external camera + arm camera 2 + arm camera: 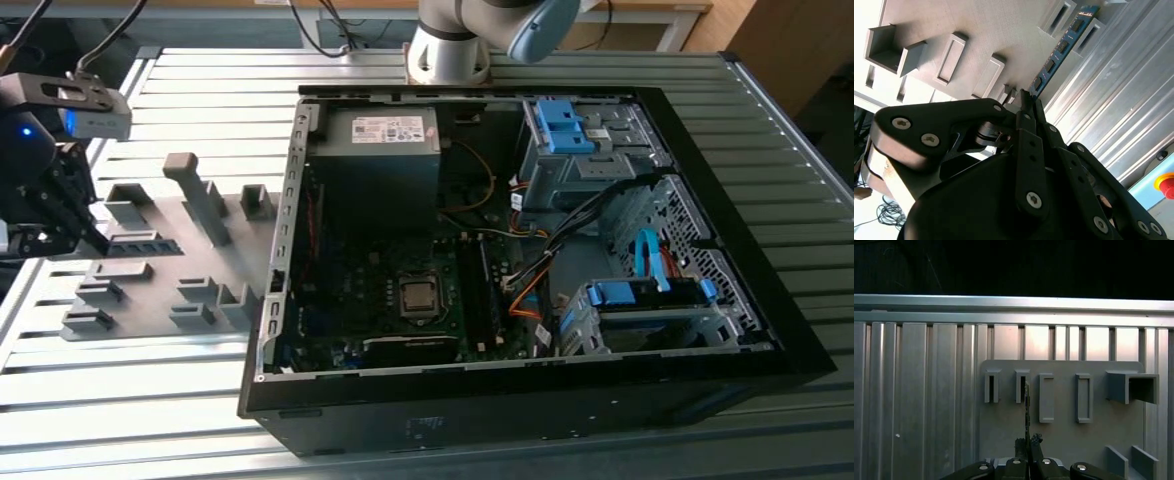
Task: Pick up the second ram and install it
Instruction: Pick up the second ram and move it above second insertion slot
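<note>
Blue-green with black chips, the ram stick [1056, 50] is pinched at its near end between the fingers of my claw [1026, 97]; the fingers are pressed together on it with the board flat between them; the rest of the stick reaches out from my fingertips over the grey tray [969, 25], its far end near two of the tray's slotted blocks; I cannot tell whether that end touches them. In the first wrist view the stick [1027, 410] shows edge-on as a thin dark line rising from my claw [1028, 440] across the tray [1064, 440], ending just beside one narrow slot. In the exterior view my claw [74, 228] hangs over the tray [200, 255] at that view's left, on the ribbed metal table [134, 400]; the open computer case [534, 420] lies beside the tray, toward that view's right, well apart from the claw.
</note>
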Tool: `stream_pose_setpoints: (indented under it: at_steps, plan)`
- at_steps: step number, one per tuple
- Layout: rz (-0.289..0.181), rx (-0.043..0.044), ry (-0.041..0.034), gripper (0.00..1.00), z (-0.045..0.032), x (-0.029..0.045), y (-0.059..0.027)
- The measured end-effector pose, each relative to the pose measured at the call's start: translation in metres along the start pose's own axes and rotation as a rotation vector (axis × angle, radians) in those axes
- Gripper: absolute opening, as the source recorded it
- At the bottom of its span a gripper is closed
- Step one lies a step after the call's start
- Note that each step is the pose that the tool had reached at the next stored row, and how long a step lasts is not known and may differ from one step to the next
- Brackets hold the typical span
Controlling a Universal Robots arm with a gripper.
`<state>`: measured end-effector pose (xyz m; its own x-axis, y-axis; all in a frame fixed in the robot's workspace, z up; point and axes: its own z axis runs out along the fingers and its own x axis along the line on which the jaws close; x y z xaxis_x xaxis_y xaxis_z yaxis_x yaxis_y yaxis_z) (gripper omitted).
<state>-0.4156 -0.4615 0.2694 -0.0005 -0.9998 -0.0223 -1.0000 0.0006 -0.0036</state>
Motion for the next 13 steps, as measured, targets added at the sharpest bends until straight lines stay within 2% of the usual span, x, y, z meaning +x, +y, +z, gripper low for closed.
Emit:
stream_pose_setpoints:
  at_steps: [13]
  plan:
    - [0.0, 0.0, 0.0001, 0.14, -0.0056, -0.0001, 0.0]
